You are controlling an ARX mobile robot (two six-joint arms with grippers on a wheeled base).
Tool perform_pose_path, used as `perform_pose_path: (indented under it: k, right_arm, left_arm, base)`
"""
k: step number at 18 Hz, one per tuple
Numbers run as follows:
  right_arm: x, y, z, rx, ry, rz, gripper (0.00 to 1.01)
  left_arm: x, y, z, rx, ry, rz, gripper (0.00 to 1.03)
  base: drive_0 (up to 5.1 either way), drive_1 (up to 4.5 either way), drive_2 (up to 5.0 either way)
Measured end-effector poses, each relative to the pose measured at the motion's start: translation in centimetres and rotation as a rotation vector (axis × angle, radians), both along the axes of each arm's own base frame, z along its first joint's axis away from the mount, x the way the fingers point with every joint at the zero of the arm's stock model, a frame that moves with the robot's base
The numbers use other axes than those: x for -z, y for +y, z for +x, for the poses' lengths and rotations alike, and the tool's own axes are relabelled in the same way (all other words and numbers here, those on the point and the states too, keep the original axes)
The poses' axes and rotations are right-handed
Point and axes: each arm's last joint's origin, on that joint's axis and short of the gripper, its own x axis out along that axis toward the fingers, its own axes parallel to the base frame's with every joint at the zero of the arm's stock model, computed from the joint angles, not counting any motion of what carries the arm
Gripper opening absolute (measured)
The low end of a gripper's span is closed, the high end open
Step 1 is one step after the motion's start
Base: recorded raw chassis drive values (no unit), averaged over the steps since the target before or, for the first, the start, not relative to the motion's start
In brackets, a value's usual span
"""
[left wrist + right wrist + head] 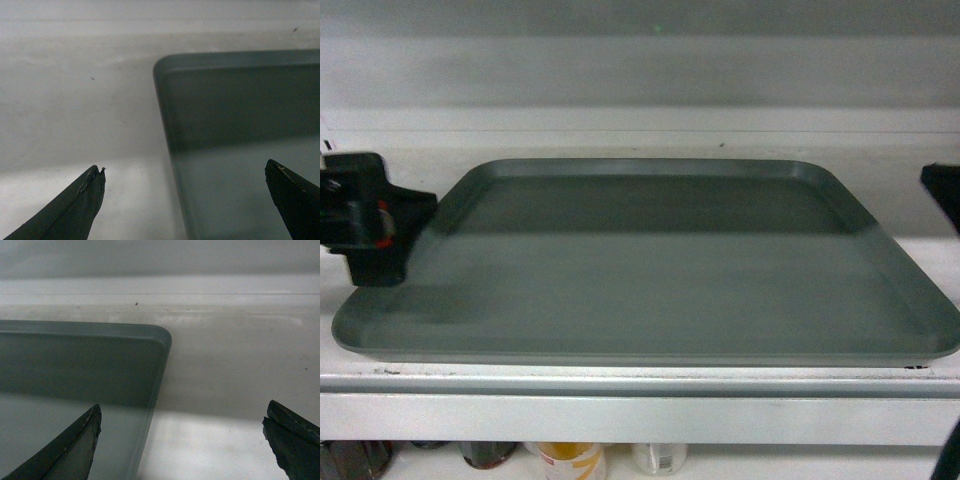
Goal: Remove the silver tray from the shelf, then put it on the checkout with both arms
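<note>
Silver tray (650,265) flat on the shelf (640,415); left gripper (185,172) and right gripper (181,412), jaws spread, each straddle a side rim, so I'd close both together, level.

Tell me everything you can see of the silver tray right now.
The tray is a large flat rectangle, matte dark grey-green, with rounded corners and a low upturned rim. It is empty and lies flat on the shelf, its front edge near the shelf's front strip. Both wrist views show open jaws straddling a side rim; neither gripper visibly touches it yet.
</note>
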Motion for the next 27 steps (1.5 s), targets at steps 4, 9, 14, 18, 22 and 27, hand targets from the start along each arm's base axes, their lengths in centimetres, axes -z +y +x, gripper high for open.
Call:
perform_pose_path:
  k: [4,9,14,18,22,27]
  right_arm:
    - [0.2,0.6,2.3,-0.021,0.052,-0.005,0.98]
    - [0.0,1.8,3.8,-0.027,0.14,-0.015,0.98]
    - [-0.5,2.5,5.4,0.02,0.205,-0.018,0.98]
    - [0.0,3.2,5.4,0.033,0.265,-0.046,0.98]
    - [0.5,3.1,5.8,0.067,0.252,-0.051,0.98]
    - [1.4,3.4,5.7,0.065,0.224,-0.043,0.98]
  left_arm:
    - [1.0,-1.0,3.4,0.017,0.075,0.025,0.98]
    - [0.2,-2.2,5.7,0.036,0.099,0.036,0.98]
    - [0.8,-2.3,6.2,0.038,0.175,0.039,0.98]
    - [1.0,-2.3,6.4,0.035,0.173,0.039,0.98]
    - [1.0,-2.3,6.4,0.028,0.156,0.04,0.98]
    - [1.8,-2.2,6.1,0.024,0.145,0.04,0.98]
  base:
    - [0.0,0.0,0.0]
    - [0.0,0.0,0.0]
    - [0.0,0.0,0.0]
    - [0.0,0.0,0.0]
    - [0.0,0.0,0.0]
    - [0.0,0.0,0.0]
